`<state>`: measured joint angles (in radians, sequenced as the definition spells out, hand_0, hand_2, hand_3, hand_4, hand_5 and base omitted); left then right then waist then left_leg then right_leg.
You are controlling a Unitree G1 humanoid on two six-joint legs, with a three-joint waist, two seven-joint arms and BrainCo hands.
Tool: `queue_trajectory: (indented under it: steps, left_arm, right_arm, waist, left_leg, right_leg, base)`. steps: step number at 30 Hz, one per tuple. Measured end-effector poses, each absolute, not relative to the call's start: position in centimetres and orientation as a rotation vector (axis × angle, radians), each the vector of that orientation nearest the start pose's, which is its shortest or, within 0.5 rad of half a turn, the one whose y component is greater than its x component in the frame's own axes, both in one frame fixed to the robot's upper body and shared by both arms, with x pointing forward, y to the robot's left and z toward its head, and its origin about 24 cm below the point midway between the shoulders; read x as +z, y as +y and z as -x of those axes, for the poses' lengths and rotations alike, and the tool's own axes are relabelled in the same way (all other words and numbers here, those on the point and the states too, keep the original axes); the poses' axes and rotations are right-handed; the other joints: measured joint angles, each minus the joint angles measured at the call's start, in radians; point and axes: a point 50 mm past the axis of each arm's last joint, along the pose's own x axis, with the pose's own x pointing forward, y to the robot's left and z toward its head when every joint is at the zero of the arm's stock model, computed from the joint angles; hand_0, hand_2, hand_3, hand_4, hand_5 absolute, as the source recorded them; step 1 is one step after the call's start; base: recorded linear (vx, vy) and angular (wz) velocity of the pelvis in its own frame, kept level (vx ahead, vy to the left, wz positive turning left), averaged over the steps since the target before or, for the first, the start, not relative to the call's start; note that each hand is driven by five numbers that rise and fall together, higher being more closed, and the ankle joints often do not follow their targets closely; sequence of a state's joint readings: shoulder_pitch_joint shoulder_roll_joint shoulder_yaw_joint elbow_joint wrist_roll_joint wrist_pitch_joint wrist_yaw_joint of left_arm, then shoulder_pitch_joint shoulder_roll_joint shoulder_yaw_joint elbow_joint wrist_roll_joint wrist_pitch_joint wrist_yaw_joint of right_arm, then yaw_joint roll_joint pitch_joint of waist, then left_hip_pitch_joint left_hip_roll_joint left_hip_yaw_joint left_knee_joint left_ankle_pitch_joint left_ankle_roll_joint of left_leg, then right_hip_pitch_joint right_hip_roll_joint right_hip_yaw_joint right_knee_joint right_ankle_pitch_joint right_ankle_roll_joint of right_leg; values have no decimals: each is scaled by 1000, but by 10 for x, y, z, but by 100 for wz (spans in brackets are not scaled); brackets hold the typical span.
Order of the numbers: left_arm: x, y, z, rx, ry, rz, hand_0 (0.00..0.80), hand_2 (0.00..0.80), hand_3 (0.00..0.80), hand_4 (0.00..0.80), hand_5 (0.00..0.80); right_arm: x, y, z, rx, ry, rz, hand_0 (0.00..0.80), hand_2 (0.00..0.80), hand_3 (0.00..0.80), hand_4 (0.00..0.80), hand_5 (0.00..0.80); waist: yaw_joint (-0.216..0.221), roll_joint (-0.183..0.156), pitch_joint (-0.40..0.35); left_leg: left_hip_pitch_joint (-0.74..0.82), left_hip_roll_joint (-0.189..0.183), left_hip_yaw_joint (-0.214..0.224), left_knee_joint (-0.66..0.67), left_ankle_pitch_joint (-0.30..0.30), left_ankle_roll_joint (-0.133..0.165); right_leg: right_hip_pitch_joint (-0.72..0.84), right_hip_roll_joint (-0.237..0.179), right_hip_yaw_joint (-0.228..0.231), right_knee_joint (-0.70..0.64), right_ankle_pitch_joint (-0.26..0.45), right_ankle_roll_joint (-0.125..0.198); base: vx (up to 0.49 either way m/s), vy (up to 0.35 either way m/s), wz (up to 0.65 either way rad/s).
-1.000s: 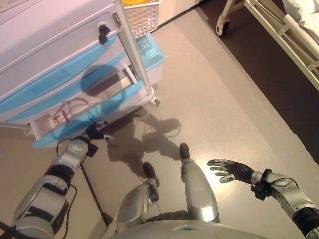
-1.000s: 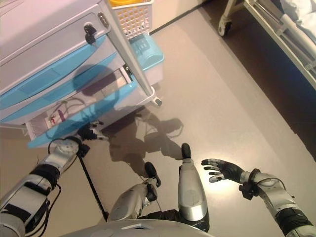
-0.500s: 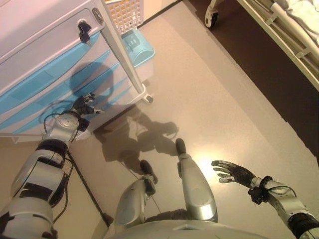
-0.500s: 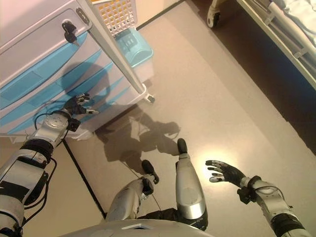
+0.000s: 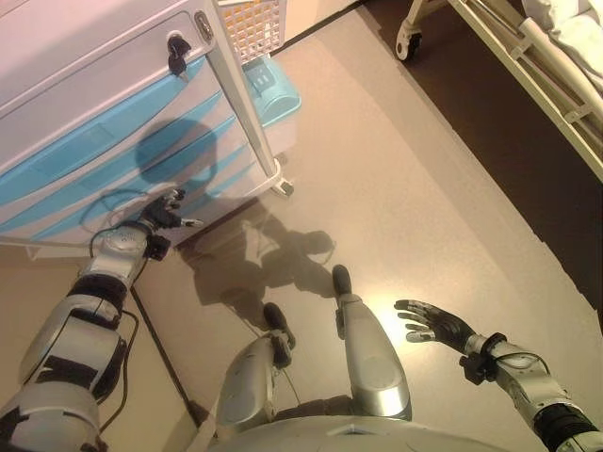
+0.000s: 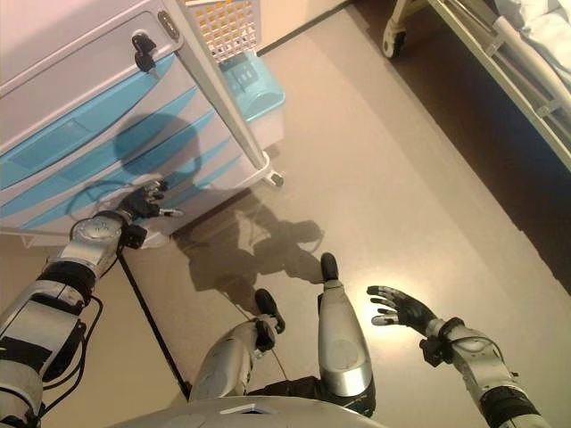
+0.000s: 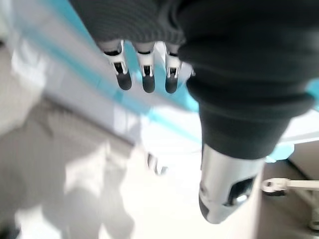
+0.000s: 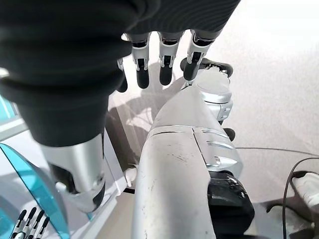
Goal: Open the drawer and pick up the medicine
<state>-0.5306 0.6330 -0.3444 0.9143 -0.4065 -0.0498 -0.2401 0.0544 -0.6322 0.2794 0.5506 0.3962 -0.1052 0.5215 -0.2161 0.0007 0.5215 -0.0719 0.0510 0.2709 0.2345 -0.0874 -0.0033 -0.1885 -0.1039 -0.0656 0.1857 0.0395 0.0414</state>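
Observation:
A white medical cart (image 5: 104, 85) with several light-blue drawer fronts stands at the upper left. All its drawers look shut, and no medicine shows in any view. My left hand (image 5: 162, 209) is at the front of the third blue drawer (image 6: 192, 183) from the top, fingers straight and spread, holding nothing. In the left wrist view the fingers (image 7: 144, 74) point at a blue drawer edge (image 7: 149, 112). My right hand (image 5: 435, 323) hovers open over the floor at the lower right, far from the cart.
A key hangs in the lock (image 5: 176, 49) of the cart's upper grey drawer. A white mesh basket (image 5: 252, 19) and a blue-lidded bin (image 5: 273, 89) sit at the cart's right side. A bed frame with a caster (image 5: 410, 42) runs along the upper right.
One second ago the third blue drawer from the top stood open with a packet inside; it is now shut, with my left hand at its front. The camera has shifted. The right hand barely moved.

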Motion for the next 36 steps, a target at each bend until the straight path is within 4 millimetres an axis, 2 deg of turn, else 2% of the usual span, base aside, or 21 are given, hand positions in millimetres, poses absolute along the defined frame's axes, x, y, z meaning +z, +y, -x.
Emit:
queue_trajectory:
  steps: [3, 5, 8, 11, 14, 19, 24, 27, 36]
  left_arm:
    - [-14, 244, -296, -261, 480, -175, 0, 0, 0, 0, 0]
    - [-42, 222, -273, -332, 551, -89, 0, 0, 0, 0, 0]
    - [-74, 208, -233, -387, 666, 44, 0, 0, 0, 0, 0]
    - [-89, 202, -210, -393, 708, 174, 0, 0, 0, 0, 0]
    - [-96, 195, -195, -393, 723, 283, 0, 0, 0, 0, 0]
    - [-103, 186, -179, -377, 735, 445, 0, 0, 0, 0, 0]
    - [-108, 183, -165, -358, 755, 555, 0, 0, 0, 0, 0]
    - [-110, 183, -161, -330, 747, 609, 0, 0, 0, 0, 0]
    - [-118, 171, -144, -331, 778, 724, 0, 0, 0, 0, 0]
  right_arm:
    - [-59, -250, -190, 446, 613, 121, 0, 0, 0, 0, 0]
    - [-62, -238, -194, 434, 600, 84, 0, 0, 0, 0, 0]
    - [-67, -222, -196, 434, 594, 5, 0, 0, 0, 0, 0]
    - [-73, -212, -193, 427, 603, -61, 0, 0, 0, 0, 0]
    - [-80, -208, -189, 406, 624, -128, 0, 0, 0, 0, 0]
    - [-90, -191, -179, 378, 645, -314, 0, 0, 0, 0, 0]
    - [-106, -188, -165, 309, 710, -426, 0, 0, 0, 0, 0]
    - [-115, -186, -155, 253, 753, -517, 0, 0, 0, 0, 0]
    - [-127, -184, -133, 152, 777, -688, 0, 0, 0, 0, 0]
  waist:
    - [34, -3, -4]
    - [54, -7, -16]
    - [85, -10, -87]
    - [109, -2, -144]
    - [136, 13, -207]
    - [172, 17, -279]
    - [212, 15, -314]
    - [217, 13, -321]
    - [216, 26, -367]
  left_leg:
    - [42, 0, -15, -35, 12, -6]
    - [66, -1, -27, -66, 26, -11]
    - [82, 0, -45, -114, 49, -21]
    - [132, 1, -72, -166, 68, -30]
    - [148, 5, -92, -200, 84, -31]
    - [170, 4, -130, -232, 100, -34]
    - [180, 1, -154, -250, 115, -33]
    - [186, -1, -174, -261, 126, -33]
    - [196, -1, -177, -297, 144, -32]
  right_leg:
    - [48, 2, -19, -35, 0, -1]
    - [73, 5, -32, -55, 3, -4]
    - [94, 14, -57, -89, 9, -12]
    - [153, 22, -88, -129, 8, -13]
    - [177, 23, -110, -151, 8, -13]
    - [218, 25, -146, -181, 4, -8]
    - [237, 21, -170, -191, 3, -7]
    - [249, 14, -192, -195, 3, -7]
    - [249, 16, -196, -203, 4, -6]
  base:
    - [23, -151, 17]
    - [45, -141, 17]
    - [52, -145, 17]
    - [32, -176, 27]
    - [3, -152, 22]
    - [-18, -117, 24]
    - [-31, -55, 15]
    - [-26, -37, 18]
    - [-37, -22, 2]
